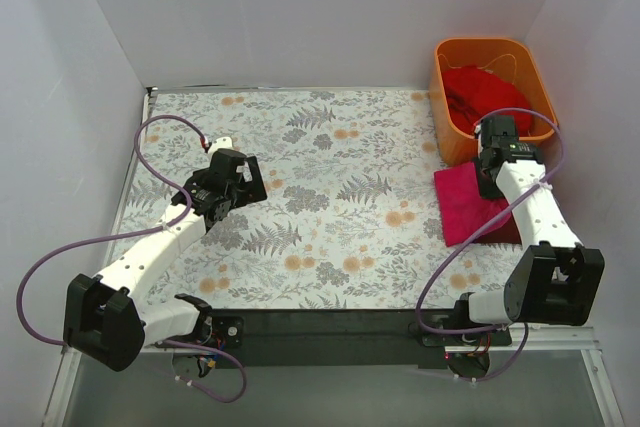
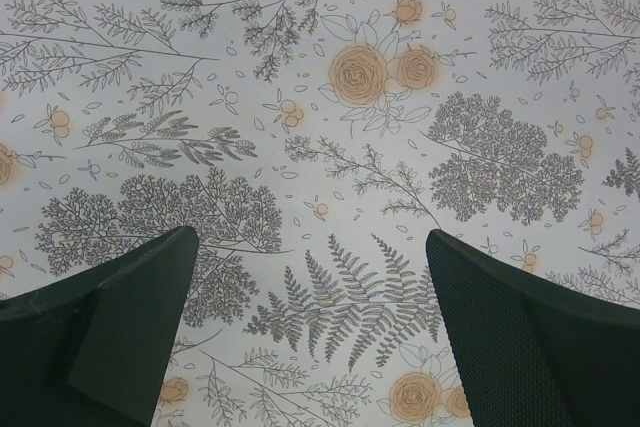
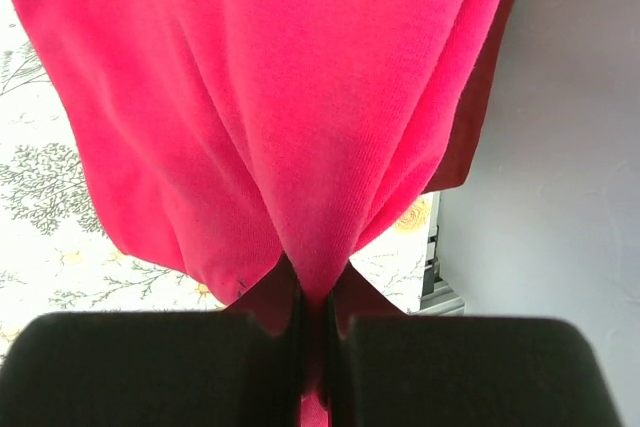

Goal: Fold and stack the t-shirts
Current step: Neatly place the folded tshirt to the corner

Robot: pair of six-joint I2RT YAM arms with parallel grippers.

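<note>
Your right claw (image 3: 315,312) clenched on pinch of magenta tee (image 3: 300,97), right side of top view, likely squaring it over maroon tee (image 3: 478,117) beneath. Mid-left, your left claw (image 2: 310,237) released, parked over floral cloth (image 2: 330,77), out of way. Upper right: scarlet tee (image 1: 478,87) in orange tub (image 1: 437,87), next by my read.

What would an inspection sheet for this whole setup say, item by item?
Surface: grey floral-print cloth covers the table.
Job's things: magenta-pink t-shirt lies at the right over a dark maroon t-shirt; scarlet t-shirt is bunched in the orange tub.
Clutter: nothing seen.
Grippers: left gripper open above bare cloth; right gripper shut on the magenta-pink t-shirt.
Cables: purple cables loop loosely beside both arms.
Surroundings: white walls on three sides.
</note>
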